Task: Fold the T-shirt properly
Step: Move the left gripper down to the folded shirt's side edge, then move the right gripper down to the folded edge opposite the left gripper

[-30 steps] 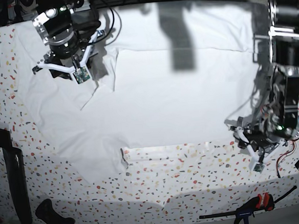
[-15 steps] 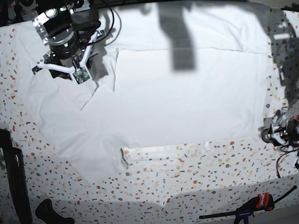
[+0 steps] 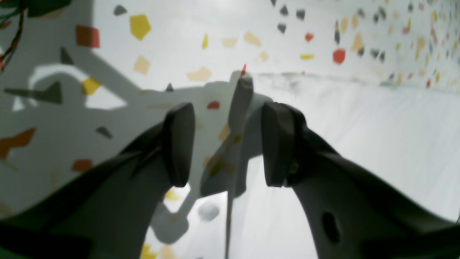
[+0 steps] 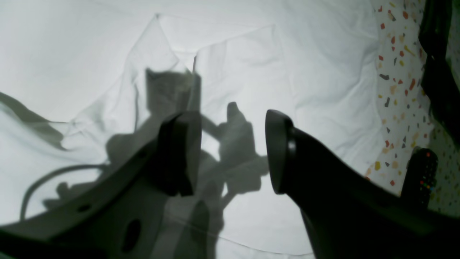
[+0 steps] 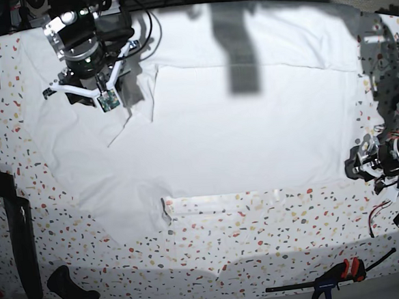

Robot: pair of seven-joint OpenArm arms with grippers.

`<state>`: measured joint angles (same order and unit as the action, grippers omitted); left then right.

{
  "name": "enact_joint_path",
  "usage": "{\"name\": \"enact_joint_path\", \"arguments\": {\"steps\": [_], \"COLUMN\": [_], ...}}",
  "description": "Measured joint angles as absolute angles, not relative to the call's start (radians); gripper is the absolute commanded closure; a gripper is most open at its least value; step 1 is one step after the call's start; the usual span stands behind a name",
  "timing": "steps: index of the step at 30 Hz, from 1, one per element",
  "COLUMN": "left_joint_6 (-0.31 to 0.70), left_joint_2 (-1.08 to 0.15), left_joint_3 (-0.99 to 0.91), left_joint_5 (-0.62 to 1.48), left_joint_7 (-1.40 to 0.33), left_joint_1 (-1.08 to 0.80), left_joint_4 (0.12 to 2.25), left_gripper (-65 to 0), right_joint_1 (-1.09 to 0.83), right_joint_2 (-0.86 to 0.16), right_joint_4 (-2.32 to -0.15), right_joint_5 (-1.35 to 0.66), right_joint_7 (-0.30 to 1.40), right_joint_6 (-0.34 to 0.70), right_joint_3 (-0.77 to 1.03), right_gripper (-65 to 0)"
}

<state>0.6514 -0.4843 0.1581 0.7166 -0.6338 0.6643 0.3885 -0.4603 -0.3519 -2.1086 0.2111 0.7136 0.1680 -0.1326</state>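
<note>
White, soft, wrinkled T-shirt (image 5: 217, 114) lies spread flat across the speckled desk (image 5: 261, 241). Right hand (image 4: 230, 151) hovers over creased cloth, jaws apart, empty; left hand (image 3: 222, 144) likewise gapes at the shirt's edge.

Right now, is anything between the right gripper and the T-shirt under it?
Nothing visible. The right gripper hangs open above the T-shirt, and only its own shadow falls on the wrinkled cloth between its fingers. The remote lies off to the side on the table.
</note>
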Motion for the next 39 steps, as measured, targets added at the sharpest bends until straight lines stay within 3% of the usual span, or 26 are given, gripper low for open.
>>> {"name": "enact_joint_path", "arguments": {"steps": [19,24,30,33,39], "left_joint_6": [0.692,0.691,0.691,0.691,0.688], "left_joint_2": [-0.459,-0.459,-0.459,-0.459,-0.453], "left_joint_3": [0.158,0.158,0.158,0.158,0.159], "left_joint_5": [0.750,0.742,0.742,0.743,0.759], "left_joint_7": [-0.658,-0.661,-0.669,-0.673,-0.692], "left_joint_1": [0.662,0.661,0.659,0.659,0.653], "left_joint_4": [0.391,0.391,0.391,0.391,0.423], "left_gripper": [-28.7,-18.2,-10.6,-0.8,0.0], "right_joint_1": [-0.460,-0.460,-0.460,-0.460,-0.460], "right_joint_2": [-0.352,-0.352,-0.352,-0.352,-0.352], "right_joint_4": [-2.109,-2.109,-2.109,-2.109,-2.109], "right_joint_5": [0.211,0.211,0.211,0.211,0.212], "right_joint_7": [0.716,0.716,0.716,0.716,0.716], "right_joint_6": [0.168,0.168,0.168,0.168,0.168], "right_joint_3": [-0.133,-0.133,-0.133,-0.133,-0.133], "right_gripper": [-29.1,-29.1,-29.1,-29.1,-29.1]}}
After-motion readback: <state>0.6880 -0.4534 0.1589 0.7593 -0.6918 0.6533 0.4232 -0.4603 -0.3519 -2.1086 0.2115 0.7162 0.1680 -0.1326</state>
